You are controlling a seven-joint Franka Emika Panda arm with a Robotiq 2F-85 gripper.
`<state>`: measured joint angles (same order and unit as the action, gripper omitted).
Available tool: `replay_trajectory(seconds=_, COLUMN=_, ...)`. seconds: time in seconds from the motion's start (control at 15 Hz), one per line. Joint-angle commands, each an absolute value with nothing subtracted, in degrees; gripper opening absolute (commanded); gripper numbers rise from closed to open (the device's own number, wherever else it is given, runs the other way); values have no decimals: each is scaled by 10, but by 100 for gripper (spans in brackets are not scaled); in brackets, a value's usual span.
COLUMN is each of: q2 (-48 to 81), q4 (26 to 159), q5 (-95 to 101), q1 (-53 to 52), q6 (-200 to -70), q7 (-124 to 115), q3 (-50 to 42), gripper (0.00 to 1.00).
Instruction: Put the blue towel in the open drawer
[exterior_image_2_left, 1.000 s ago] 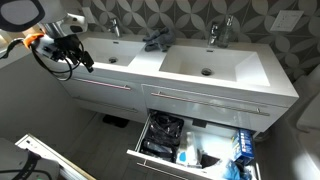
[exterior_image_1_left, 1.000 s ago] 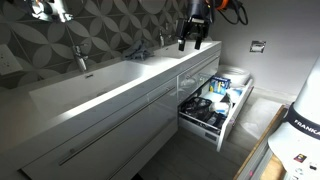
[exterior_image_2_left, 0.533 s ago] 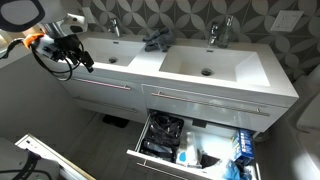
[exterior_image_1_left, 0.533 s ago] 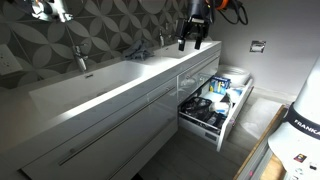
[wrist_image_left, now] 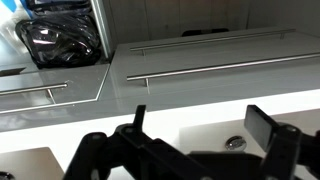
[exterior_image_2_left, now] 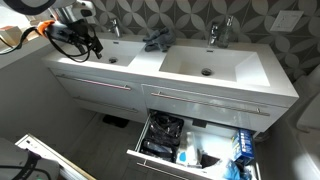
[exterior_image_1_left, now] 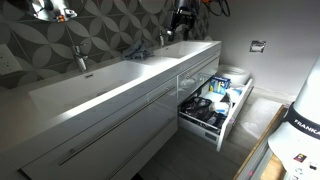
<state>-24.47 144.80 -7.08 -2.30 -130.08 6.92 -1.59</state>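
Note:
The blue towel lies crumpled on the white counter by the back wall, between the two sinks; it also shows in an exterior view. It is out of the wrist view. My gripper is open and empty, hanging above the sink at the counter's end, apart from the towel; it shows near the top edge in an exterior view. In the wrist view the gripper is over the basin with the drain between the jaws. The open drawer sits below the counter, full of items, and also shows in both other views.
Two faucets stand at the back wall. The drawer holds black items and a blue box and blue-and-white packages. Closed drawer fronts with long handles run under the counter. A white robot base stands at the room's edge.
My gripper has risen and moved toward the back wall, closer to the towel's side. It stays open. The towel and drawer have not moved.

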Motion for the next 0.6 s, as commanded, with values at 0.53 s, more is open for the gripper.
replay_trajectory(seconds=0.53, q2=121, q4=1102, q5=-29, q1=-11, q6=-1409, q7=180, q3=-6, gripper=100)
